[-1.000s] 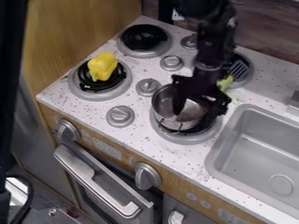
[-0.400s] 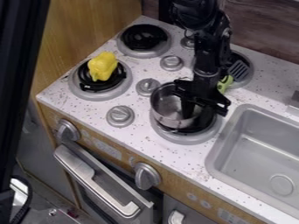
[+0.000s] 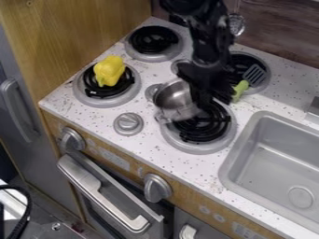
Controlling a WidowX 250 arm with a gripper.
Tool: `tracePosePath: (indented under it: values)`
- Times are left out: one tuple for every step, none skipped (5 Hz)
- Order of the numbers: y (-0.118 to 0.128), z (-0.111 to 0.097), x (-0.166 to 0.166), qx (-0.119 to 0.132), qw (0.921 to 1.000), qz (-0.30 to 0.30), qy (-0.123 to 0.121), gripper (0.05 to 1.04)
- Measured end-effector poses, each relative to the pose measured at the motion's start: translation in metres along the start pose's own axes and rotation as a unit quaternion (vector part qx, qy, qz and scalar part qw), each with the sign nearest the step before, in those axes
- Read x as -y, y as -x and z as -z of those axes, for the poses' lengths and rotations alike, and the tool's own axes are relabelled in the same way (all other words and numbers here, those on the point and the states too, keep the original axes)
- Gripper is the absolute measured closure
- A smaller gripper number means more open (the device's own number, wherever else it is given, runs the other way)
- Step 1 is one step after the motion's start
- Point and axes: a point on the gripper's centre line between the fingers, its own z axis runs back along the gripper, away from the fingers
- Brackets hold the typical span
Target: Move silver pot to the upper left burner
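Silver pot, rim held, in the pincer

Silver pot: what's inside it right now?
Only bare metal shows inside the silver pot, with nothing visible lying in it. The claw covers the right side of the opening, so whatever may be behind it there can't be seen.

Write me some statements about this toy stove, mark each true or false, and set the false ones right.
The black gripper is at the silver pot. True.

The silver pot stands squarely on the upper left burner. False: it is tilted, beside the coil of the lower right burner.

The yellow pepper sits on the lower left burner. True.

A utensil lies in the sink. False: the green-handled spatula lies at the upper right burner.
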Motion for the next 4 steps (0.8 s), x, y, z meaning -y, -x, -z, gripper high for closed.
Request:
tracePosePath:
  values:
    - [-0.031,-0.013,-0.029,0.038,0.9981,0.045,-0.019,1.024]
    - [-0.041,0.009,-0.057,0.02,0.9981,0.05,-0.028,1.024]
    - [-0.054,0.025,-0.086,0.012,0.9975,0.048,-0.05,1.025]
    - [-0.061,0.042,-0.107,-0.004,0.9972,0.04,-0.063,1.026]
